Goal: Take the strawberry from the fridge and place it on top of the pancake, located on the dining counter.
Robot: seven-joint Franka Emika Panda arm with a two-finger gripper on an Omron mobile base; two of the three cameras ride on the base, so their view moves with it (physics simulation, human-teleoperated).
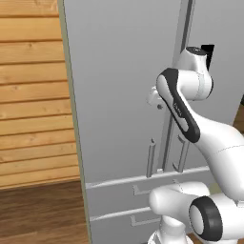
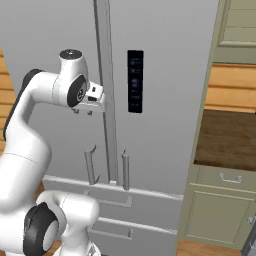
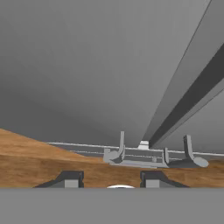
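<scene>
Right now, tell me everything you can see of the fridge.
The fridge is tall, light grey, with a smooth matte look. Both upper doors are shut, meeting at a vertical seam flanked by two bar handles. The right door carries a dark control panel. Below lie two drawers with flat handles, also shut. The gripper hangs close to the left door near the seam, above the handles; whether it touches is unclear.

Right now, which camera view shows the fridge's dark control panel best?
The right base view: the dark control panel faces the camera whole, on the right-hand door of the fridge. The left base view catches a dark sliver behind the arm.
</scene>
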